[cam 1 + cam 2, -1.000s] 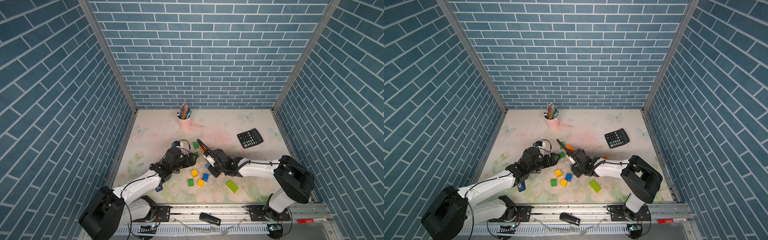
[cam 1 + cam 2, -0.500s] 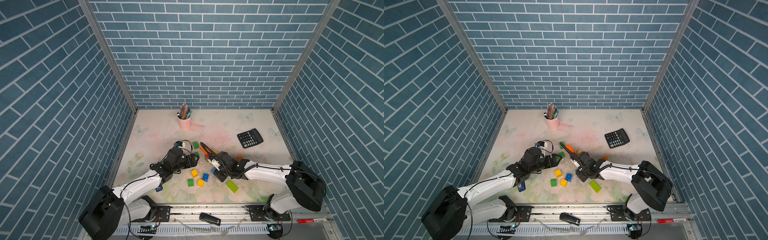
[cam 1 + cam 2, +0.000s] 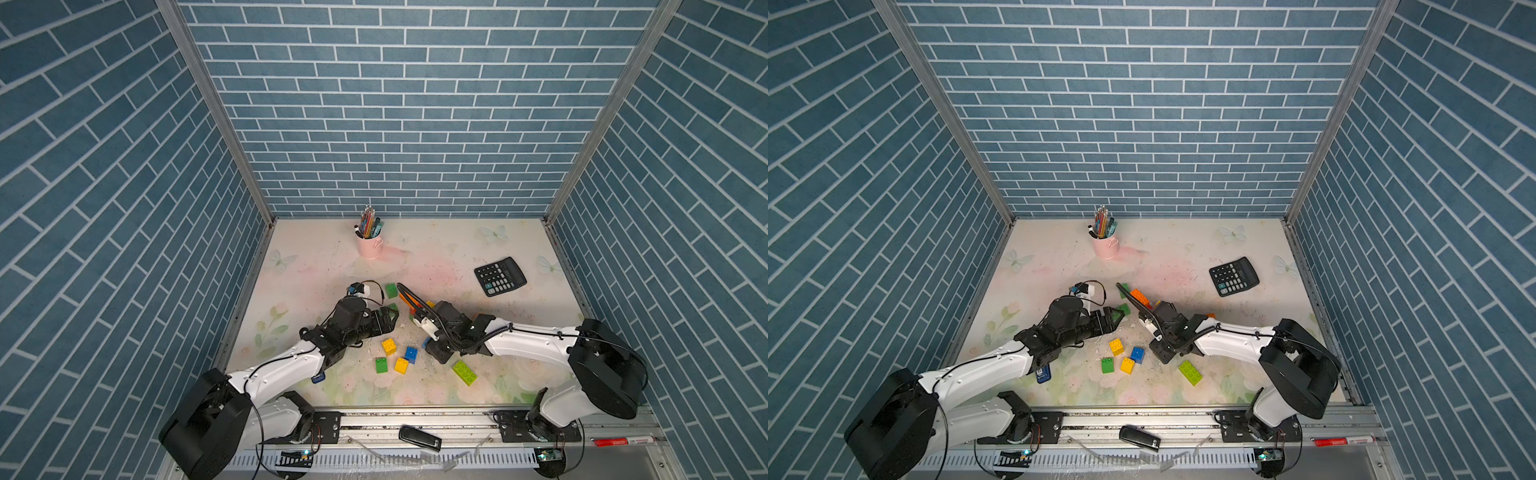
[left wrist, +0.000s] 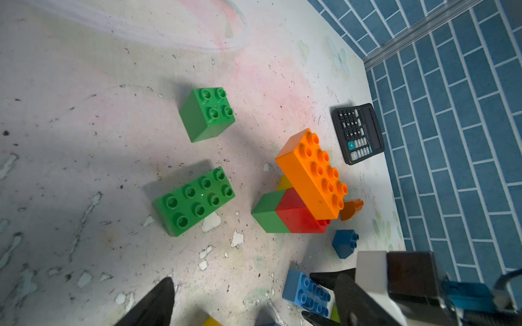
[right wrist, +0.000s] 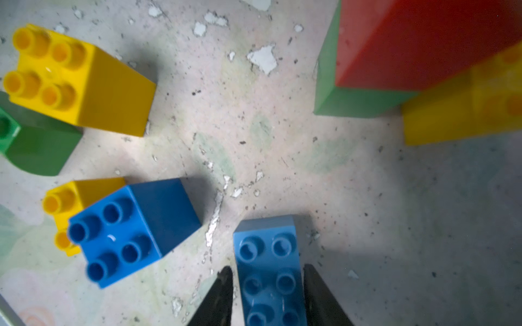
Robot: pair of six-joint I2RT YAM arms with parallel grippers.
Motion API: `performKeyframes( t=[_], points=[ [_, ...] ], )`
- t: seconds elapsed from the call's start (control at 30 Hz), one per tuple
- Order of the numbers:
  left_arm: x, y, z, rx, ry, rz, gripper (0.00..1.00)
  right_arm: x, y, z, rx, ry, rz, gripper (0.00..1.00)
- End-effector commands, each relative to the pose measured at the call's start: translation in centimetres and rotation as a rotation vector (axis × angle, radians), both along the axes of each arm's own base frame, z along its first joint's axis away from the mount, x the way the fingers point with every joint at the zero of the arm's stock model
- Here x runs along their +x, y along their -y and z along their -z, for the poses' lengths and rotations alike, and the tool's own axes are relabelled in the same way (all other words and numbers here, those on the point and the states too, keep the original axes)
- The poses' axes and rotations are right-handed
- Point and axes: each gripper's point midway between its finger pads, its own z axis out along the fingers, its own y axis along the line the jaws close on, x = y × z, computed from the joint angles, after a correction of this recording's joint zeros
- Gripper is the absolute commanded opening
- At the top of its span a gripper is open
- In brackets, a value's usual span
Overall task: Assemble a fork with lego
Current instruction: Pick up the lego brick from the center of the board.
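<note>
A light blue oblong lego brick (image 5: pixel 268 254) lies studs-up on the table. My right gripper (image 5: pixel 268 293) straddles it, jaws slightly open with a thin gap on each side; this gripper (image 3: pixel 430 347) sits low at centre. Beyond it lies a joined piece: an orange oblong (image 4: pixel 310 175) on red, green and yellow bricks. My left gripper (image 4: pixel 254 304) is wide open and empty, hovering by a green oblong brick (image 4: pixel 195 200) and a green square one (image 4: pixel 207 113). Loose yellow (image 3: pixel 389 345), blue (image 3: pixel 411 354), green (image 3: pixel 381 365) and lime (image 3: pixel 464 372) bricks lie in front.
A pink cup of pens (image 3: pixel 369 245) stands at the back and a black calculator (image 3: pixel 500 276) lies at the back right. A small blue object (image 3: pixel 318 378) lies under my left arm. Brick-patterned walls enclose three sides of the table.
My right gripper has shifted toward the front right with the light blue brick, and its jaws have parted slightly from it. The left arm has hardly moved.
</note>
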Motion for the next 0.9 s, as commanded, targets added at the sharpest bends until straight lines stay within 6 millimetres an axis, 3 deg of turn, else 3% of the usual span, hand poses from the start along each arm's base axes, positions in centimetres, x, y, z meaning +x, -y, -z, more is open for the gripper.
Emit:
performKeyframes(
  t=[0.0,0.37,0.53,0.87],
  points=[
    [0.21,-0.27,-0.09,-0.008,0.008,-0.013,0.90,0.30,-0.85,0.02,0.011,-0.016,0.006,0.43],
    [0.41,-0.29,0.04,-0.002,0.005,-0.012,0.90,0.44,-0.91,0.82,-0.010,-0.031,0.005,0.42],
    [0.45,-0.26,0.03,-0.003,0.007,-0.012,0.90,0.61,-0.92,0.72,-0.009,-0.022,0.010,0.37],
    [0.44,-0.35,-0.02,-0.002,0.007,-0.014,0.90,1.10,-1.39,0.74,0.005,-0.020,0.021,0.42]
  ],
)
